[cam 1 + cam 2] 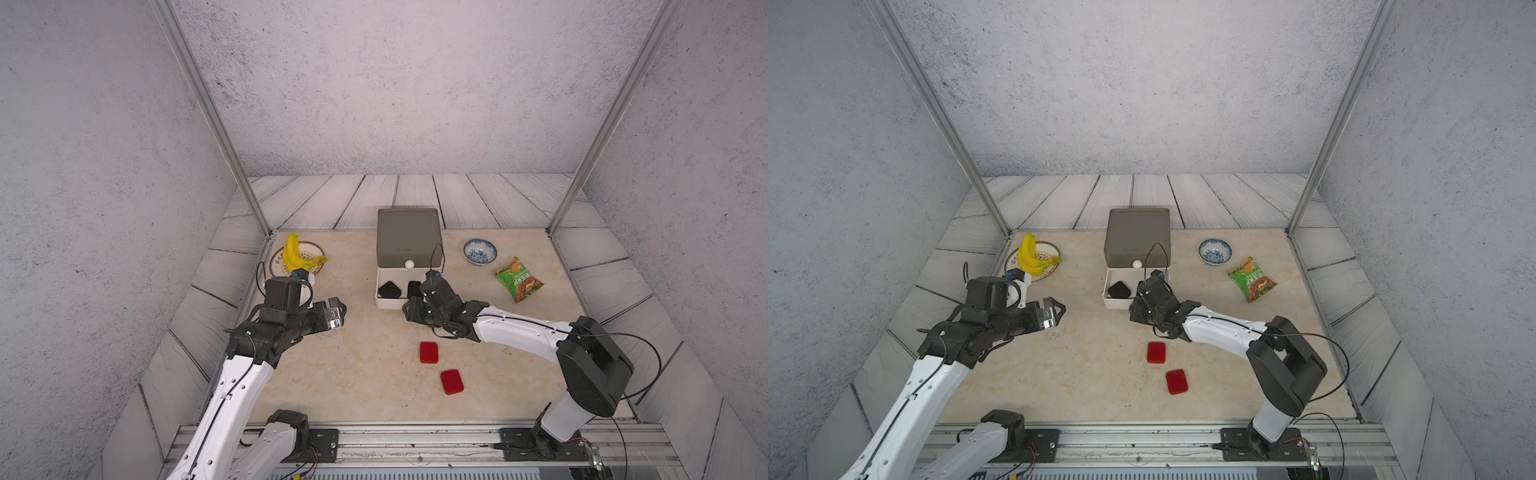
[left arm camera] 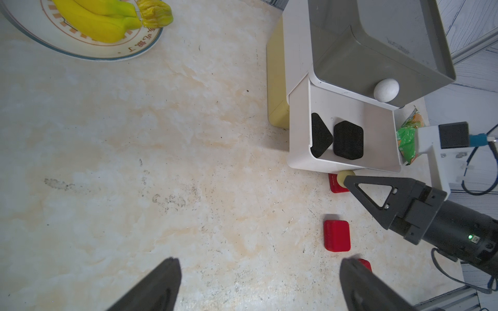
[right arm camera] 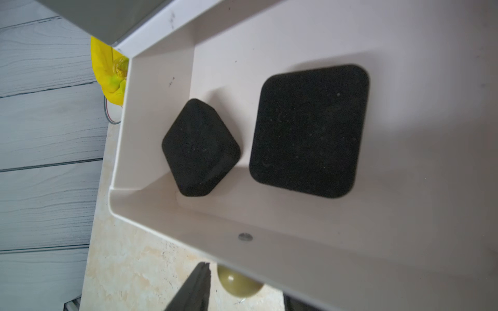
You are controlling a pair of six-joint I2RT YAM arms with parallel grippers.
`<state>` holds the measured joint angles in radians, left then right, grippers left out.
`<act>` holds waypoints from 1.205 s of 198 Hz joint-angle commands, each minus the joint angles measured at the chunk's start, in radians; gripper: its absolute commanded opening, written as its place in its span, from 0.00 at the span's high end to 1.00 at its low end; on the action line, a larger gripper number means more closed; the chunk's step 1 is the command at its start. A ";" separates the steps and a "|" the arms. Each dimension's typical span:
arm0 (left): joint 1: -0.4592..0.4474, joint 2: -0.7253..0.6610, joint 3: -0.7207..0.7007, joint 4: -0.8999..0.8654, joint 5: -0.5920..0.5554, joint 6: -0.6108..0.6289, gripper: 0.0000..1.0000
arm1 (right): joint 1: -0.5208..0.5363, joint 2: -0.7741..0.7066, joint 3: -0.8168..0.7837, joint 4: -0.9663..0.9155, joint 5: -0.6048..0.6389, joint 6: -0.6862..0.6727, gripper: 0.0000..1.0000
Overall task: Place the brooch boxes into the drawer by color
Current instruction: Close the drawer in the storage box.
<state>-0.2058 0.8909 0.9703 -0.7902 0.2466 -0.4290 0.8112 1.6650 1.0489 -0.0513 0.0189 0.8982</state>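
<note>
Brooch boxes (image 2: 348, 144), both black, are lying in the white tier (image 2: 377, 126). The right gripper (image 3: 244, 282), half-open, is straddling the knob (image 2: 344, 176) at the tier's 6 o'clock, presumably for shutting. The left gripper (image 2: 260, 262) is hovering wide and empty at 8 o'clock.

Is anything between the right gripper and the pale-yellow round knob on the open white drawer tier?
Nothing visible. The pale-yellow round knob sits between the jaws of the right gripper, at the front wall of the open white drawer tier. The two black velvety boxes lie inside, clear of it.

Left arm (image 1: 232, 386) reaches forward from base, wrist angled down; left gripper (image 1: 340, 311) hovers, jaws spread wide. Right arm (image 1: 523, 332) bent at raised elbow, forearm stretching inward; right gripper (image 2: 353, 185) angled downward, jaws partly apart
</note>
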 commanded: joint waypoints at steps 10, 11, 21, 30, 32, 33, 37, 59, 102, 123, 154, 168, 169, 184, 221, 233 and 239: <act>-0.002 0.001 0.003 -0.009 -0.016 0.015 0.02 | 0.000 0.028 0.041 -0.004 0.036 0.002 0.58; -0.001 0.002 0.003 -0.009 -0.016 0.015 0.02 | 0.000 0.029 0.042 -0.004 0.037 0.002 0.58; -0.001 0.003 0.003 -0.009 -0.018 0.015 0.02 | 0.000 0.032 0.042 -0.003 0.047 0.004 0.61; -0.001 0.003 0.002 -0.009 -0.018 0.017 0.02 | 0.000 0.029 0.040 -0.004 0.060 0.005 0.65; -0.001 0.003 0.001 -0.009 -0.019 0.017 0.02 | 0.000 0.029 0.039 -0.005 0.063 0.005 0.65; -0.001 0.003 0.002 -0.009 -0.019 0.018 0.02 | 0.000 0.028 0.039 -0.005 0.064 0.005 0.66; -0.001 0.003 0.002 -0.009 -0.020 0.018 0.02 | 0.000 0.025 0.038 -0.007 0.070 0.005 0.68; -0.001 0.008 0.000 -0.008 -0.024 0.020 0.02 | -0.001 0.002 0.025 -0.008 0.100 0.000 0.74; -0.001 0.019 0.001 0.000 -0.014 0.020 0.02 | -0.027 -0.017 0.039 -0.028 0.124 -0.043 0.77; -0.001 0.016 0.002 -0.001 -0.016 0.022 0.02 | -0.055 -0.015 0.051 -0.022 0.110 -0.064 0.77; -0.001 0.017 0.002 -0.001 -0.018 0.023 0.02 | -0.087 0.007 0.080 0.005 0.113 -0.110 0.74; -0.001 0.021 0.005 0.002 -0.014 0.022 0.02 | -0.099 0.030 0.096 0.021 0.107 -0.125 0.69; -0.001 0.021 0.006 0.003 -0.014 0.021 0.02 | -0.100 0.032 0.097 0.021 0.105 -0.127 0.69; -0.001 0.023 0.011 0.000 -0.010 0.021 0.02 | -0.105 0.055 0.120 0.025 0.089 -0.145 0.61; -0.002 0.020 0.018 -0.007 -0.013 0.022 0.02 | -0.105 0.048 0.130 0.018 0.061 -0.167 0.41; -0.001 0.021 0.019 -0.005 -0.011 0.020 0.02 | -0.107 0.025 0.114 0.013 0.059 -0.172 0.39; -0.001 0.022 0.020 -0.004 -0.009 0.019 0.02 | -0.107 0.007 0.104 0.011 0.060 -0.175 0.39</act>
<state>-0.2058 0.9115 0.9703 -0.7895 0.2321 -0.4221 0.7074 1.7256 1.1618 -0.0471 0.0624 0.7517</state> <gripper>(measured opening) 0.982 0.604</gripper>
